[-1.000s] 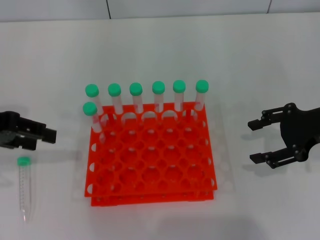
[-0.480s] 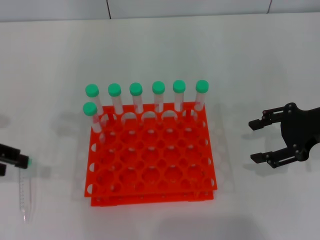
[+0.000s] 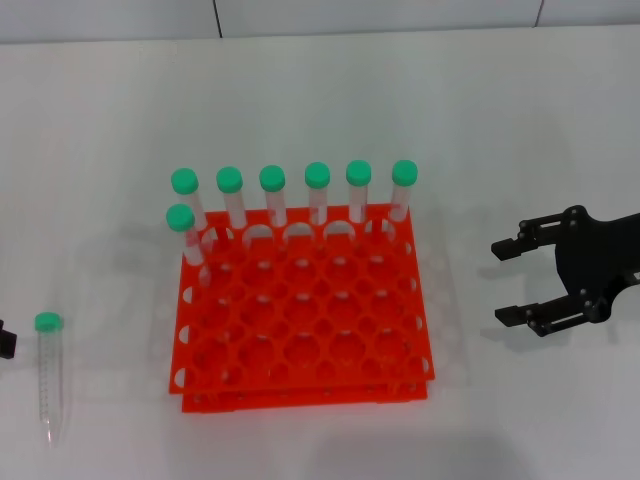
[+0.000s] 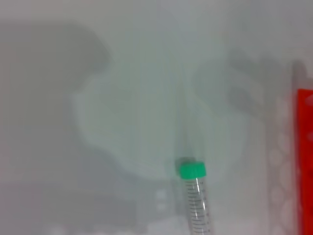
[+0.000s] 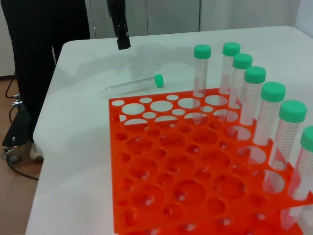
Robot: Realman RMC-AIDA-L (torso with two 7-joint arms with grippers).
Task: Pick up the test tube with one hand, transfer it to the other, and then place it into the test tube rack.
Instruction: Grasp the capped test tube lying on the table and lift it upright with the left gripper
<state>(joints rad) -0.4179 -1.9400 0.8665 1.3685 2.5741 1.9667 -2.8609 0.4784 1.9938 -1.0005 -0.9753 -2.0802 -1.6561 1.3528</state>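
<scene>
I judge the task barely begun: nothing is picked up, so the grasp, the hand-over and the placing are all ahead of me.

The white tabletop (image 3: 520, 120) carries one orange test tube rack (image 3: 305, 320), which sits between my two grippers. My right gripper (image 3: 508, 283) hangs beside the rack's right edge, just apart from it, fingers spread wide and holding nothing. My left gripper (image 3: 4, 340) shows only as a dark sliver at the edge of the head view, so I cannot tell whether it is open or closed; the right wrist view shows a black finger (image 5: 119, 24) of it above the tabletop, beyond the loose tube.

Seven capped tubes (image 3: 273, 195) stand upright in the rack: six along the far row and one more in the row nearer me, at the left end. One test tube (image 3: 48, 375) lies flat on the tabletop just beside my left gripper, green cap toward the far side, tip toward me, touched by nothing. That makes eight tubes, one rack and two grippers.
</scene>
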